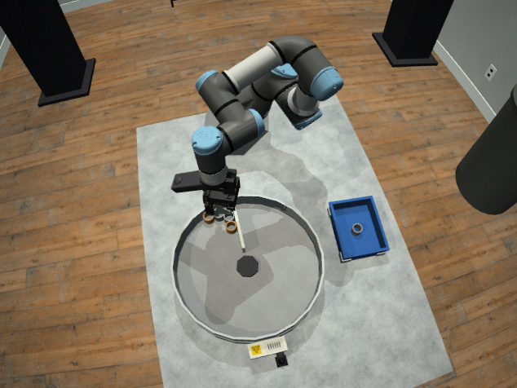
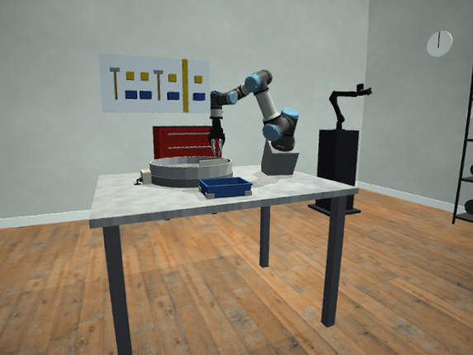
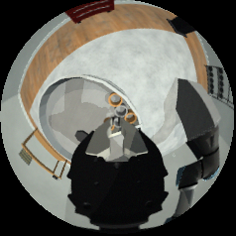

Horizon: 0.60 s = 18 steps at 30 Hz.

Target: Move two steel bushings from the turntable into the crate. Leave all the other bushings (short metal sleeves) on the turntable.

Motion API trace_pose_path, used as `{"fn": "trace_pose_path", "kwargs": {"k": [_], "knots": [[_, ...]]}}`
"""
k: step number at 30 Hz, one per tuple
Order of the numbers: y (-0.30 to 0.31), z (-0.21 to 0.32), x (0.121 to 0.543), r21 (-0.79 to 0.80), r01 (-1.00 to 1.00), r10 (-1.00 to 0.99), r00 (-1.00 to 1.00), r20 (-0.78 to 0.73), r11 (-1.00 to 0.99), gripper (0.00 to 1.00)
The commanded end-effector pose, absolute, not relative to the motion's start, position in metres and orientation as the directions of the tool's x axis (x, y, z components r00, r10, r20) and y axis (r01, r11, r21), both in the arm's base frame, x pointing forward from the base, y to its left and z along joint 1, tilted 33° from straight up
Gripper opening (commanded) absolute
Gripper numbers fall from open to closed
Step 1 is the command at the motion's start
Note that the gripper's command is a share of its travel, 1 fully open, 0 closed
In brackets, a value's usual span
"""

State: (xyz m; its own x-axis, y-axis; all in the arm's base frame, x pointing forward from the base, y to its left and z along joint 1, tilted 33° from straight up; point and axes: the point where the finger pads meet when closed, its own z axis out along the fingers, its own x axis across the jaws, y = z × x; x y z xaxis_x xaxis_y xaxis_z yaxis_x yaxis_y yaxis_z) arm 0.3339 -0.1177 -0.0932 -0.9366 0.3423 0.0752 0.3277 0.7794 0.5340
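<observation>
Inside the turntable's raised rim (image 1: 320, 266) (image 2: 191, 173) (image 3: 41, 106), a pale bar (image 1: 239, 229) (image 2: 212, 162) runs beside the bushings towards the dark hub (image 1: 247, 266). Copper rings (image 1: 231, 226) (image 3: 115, 100) crowd the grey steel ones (image 1: 228, 217) (image 3: 121, 110), short open sleeves. The gripper (image 1: 221, 212) (image 2: 217, 155) (image 3: 116, 117) is over them, fingers drawn nearly together. One steel bushing (image 1: 357, 227) sits in the blue crate (image 1: 359, 254) (image 2: 227, 190). From the side, walls hide every bushing, but I can see a red cabinet (image 2: 156, 142) behind.
</observation>
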Motion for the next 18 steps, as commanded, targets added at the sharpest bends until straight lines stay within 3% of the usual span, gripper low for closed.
{"fn": "trace_pose_path", "kwargs": {"k": [1, 18], "knots": [[-0.119, -0.093, 0.334, 0.533, 0.328, 0.343, -0.936, 0.073, 0.78, 0.06], [-0.109, -0.108, 0.337, 0.533, 0.328, 0.343, -0.936, 0.073, 0.78, 0.06]]}}
